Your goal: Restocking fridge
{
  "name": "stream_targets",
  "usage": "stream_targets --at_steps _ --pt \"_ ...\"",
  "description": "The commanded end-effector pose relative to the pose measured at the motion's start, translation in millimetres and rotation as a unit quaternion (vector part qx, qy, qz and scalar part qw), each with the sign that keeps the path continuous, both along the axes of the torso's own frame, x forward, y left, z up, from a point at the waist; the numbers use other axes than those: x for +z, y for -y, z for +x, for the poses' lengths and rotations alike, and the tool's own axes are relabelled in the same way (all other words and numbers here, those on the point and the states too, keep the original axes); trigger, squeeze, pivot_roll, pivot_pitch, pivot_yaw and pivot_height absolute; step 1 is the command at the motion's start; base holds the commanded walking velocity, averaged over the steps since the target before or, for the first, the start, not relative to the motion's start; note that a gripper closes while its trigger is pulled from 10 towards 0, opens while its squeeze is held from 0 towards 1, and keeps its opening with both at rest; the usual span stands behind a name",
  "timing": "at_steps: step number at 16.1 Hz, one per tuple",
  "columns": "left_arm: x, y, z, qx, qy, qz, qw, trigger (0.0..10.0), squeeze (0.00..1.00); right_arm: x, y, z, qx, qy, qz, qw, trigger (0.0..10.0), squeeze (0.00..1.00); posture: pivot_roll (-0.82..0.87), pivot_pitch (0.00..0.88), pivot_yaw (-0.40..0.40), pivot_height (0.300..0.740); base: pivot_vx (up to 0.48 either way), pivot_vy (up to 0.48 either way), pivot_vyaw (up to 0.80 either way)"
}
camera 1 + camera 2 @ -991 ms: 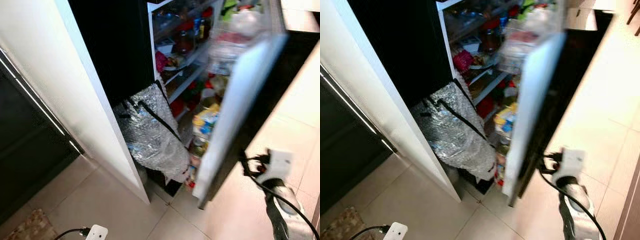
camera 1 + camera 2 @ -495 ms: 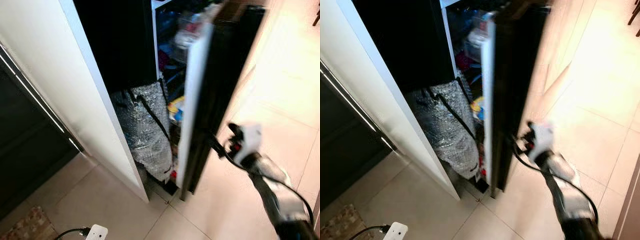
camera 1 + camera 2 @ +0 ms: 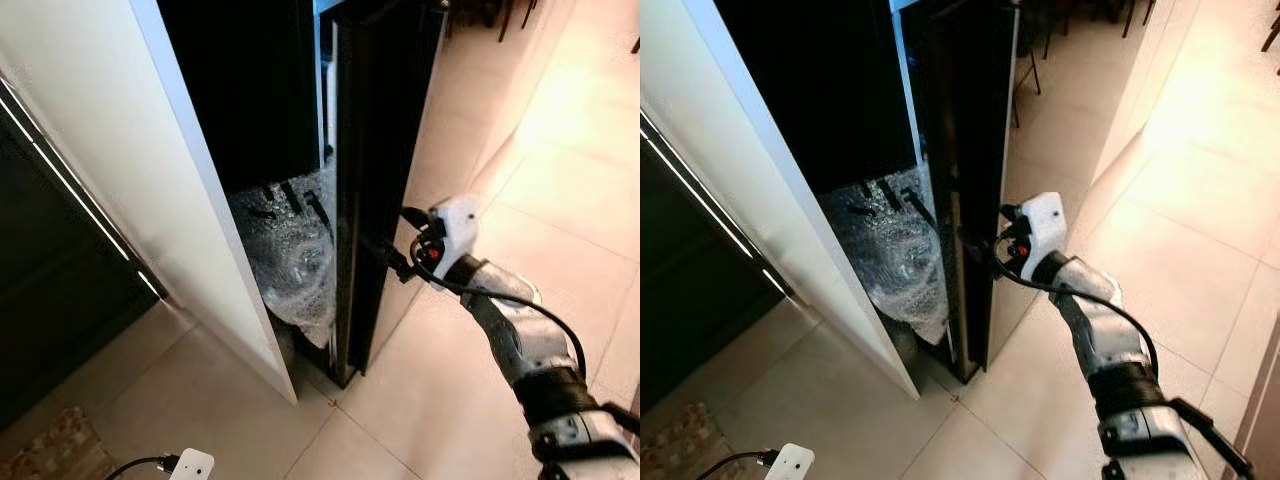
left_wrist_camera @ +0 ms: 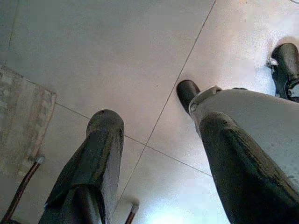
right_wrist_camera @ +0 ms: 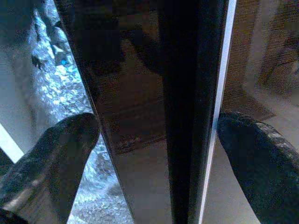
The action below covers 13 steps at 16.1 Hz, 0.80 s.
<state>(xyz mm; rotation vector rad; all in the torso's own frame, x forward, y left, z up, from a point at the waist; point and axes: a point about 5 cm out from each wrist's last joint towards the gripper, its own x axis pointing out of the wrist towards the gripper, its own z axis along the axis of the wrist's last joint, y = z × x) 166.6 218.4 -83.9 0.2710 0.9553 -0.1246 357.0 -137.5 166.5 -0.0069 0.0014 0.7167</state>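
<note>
The black fridge door (image 3: 375, 150) stands almost shut, edge-on to me, with only a narrow slit left. A crinkled silver insulated bag (image 3: 290, 260) with black straps sits at the bottom of the fridge opening, right behind the door's edge. My right gripper (image 3: 385, 250) is stretched out against the door's outer face. In the right wrist view it is open, its fingers (image 5: 60, 154) spread to either side of the door's edge (image 5: 182, 93), with the bag (image 5: 60, 88) beyond. My left gripper (image 4: 154, 154) hangs idle and open over the floor.
A white cabinet panel (image 3: 130, 170) flanks the fridge on the left, with a dark appliance front (image 3: 50, 290) beside it. A patterned rug (image 3: 50, 455) lies on the tiles. Open tiled floor (image 3: 560, 180) stretches to the right.
The door has swung from wide open to nearly shut, hiding the shelves and food. My right arm moved up and leftward with it, onto its outer face.
</note>
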Motion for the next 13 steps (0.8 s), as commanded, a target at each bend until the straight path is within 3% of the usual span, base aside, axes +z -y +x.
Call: stream_targets --at_steps 1,8,13 --pt "-3 -3.6 -9.5 0.007 -0.012 0.003 1.0 10.0 0.0 4 -22.7 -0.1 0.062 0.01 -0.005 0.998 10.0 0.0 -0.02 0.132 0.029 0.74 0.0 0.0 0.0" --pt "-4 -5.3 -12.1 0.014 -0.013 0.006 1.0 10.0 0.0 28 -48.1 20.5 0.126 0.014 0.016 0.992 10.0 0.0 -0.01 0.127 0.024 0.74 0.0 0.0 0.0" --pt "-5 -3.4 -13.9 0.014 -0.015 0.006 1.0 10.0 0.0 34 -79.9 18.1 0.193 0.019 0.027 0.981 10.0 0.0 0.0 0.127 0.019 0.74 0.0 0.0 0.0"
